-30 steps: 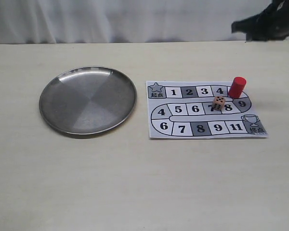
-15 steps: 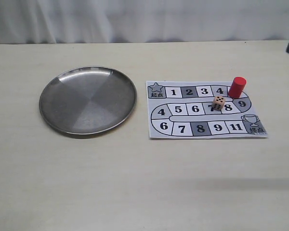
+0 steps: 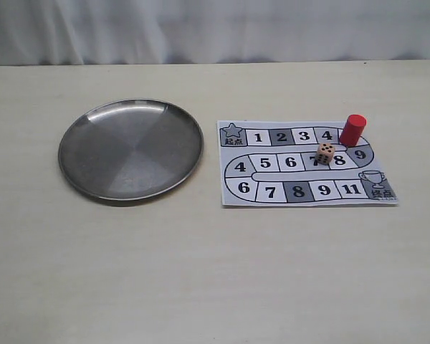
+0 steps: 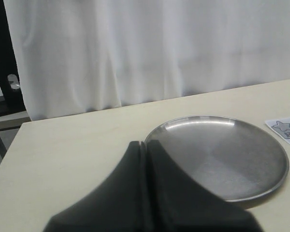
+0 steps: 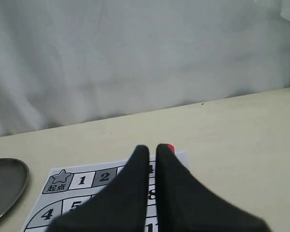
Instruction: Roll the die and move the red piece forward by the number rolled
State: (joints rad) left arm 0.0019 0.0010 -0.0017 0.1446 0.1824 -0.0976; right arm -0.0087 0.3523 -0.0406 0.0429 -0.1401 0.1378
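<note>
Lying flat on the tabletop (image 3: 201,272), toward the right: a printed game sheet (image 3: 301,188) with numbered squares. Close by on its left, a round metal plate (image 3: 130,149), showing only bare metal inside. On the sheet's middle row, across squares 7 and 8, the die (image 3: 326,153), pips too small to count. Just beyond it, upright at the right end of the top row beside square 4, the red piece (image 3: 352,130), apart from the die.

Seen only from the wrists: left pincer (image 4: 146,145) closed tip to tip, gripping nothing, raised near the plate's rim (image 4: 222,159). Right pincer (image 5: 152,150) closed to a thin slit, gripping nothing, held up short of the sheet (image 5: 82,180), with a sliver of the red piece (image 5: 170,148) peeking past one fingertip.
</note>
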